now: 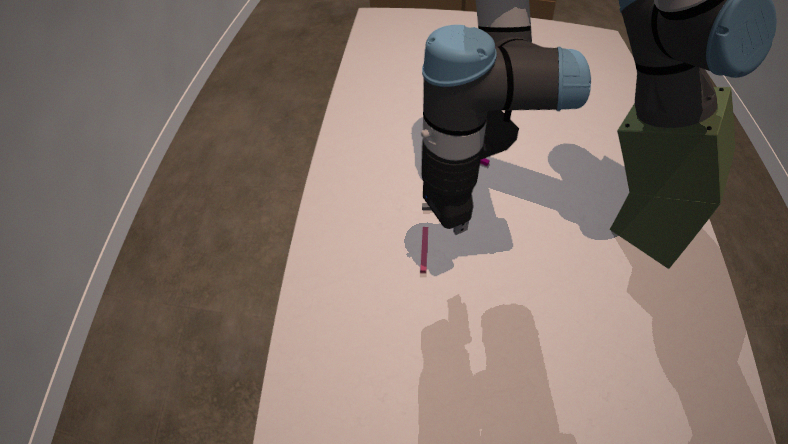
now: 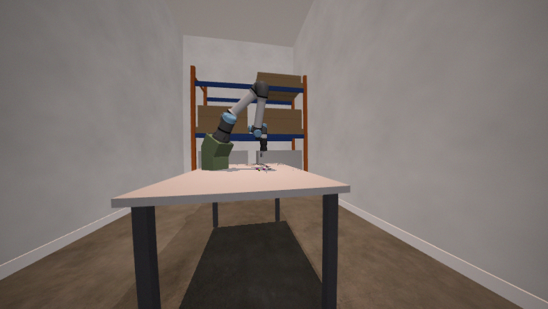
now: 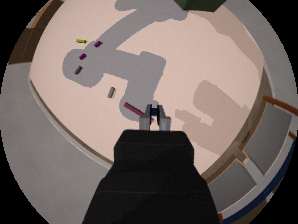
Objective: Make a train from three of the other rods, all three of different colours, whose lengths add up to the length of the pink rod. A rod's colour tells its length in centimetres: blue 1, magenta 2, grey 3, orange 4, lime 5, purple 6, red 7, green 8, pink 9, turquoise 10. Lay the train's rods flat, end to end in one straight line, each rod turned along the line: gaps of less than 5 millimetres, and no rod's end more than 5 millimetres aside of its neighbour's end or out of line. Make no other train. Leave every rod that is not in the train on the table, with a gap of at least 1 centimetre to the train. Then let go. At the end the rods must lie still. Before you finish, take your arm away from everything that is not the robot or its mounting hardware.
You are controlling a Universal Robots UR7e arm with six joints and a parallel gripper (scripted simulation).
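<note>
My gripper (image 1: 460, 227) (image 2: 261, 154) (image 3: 154, 110) is shut on a small dark blue rod (image 3: 154, 111) and holds it above the table. The long pink rod (image 1: 424, 247) (image 3: 134, 109) lies flat; in the wrist view the left finger hides part of it. One grey rod (image 1: 426, 207) (image 3: 111, 92) lies beyond the pink rod's far end, partly hidden by the gripper in the top view. Another grey rod (image 3: 78, 70), two magenta rods (image 3: 82, 56) (image 3: 98, 44) and a lime rod (image 3: 81, 41) lie farther off, separate from each other.
The pale table (image 1: 341, 330) (image 2: 214, 184) carries the rods and the arm's green base (image 1: 669, 165) (image 2: 214, 157). The arm's shadow falls over several rods. The table's long edge runs left of the rods in the top view. A shelf rack (image 2: 192, 115) with boxes stands behind the table.
</note>
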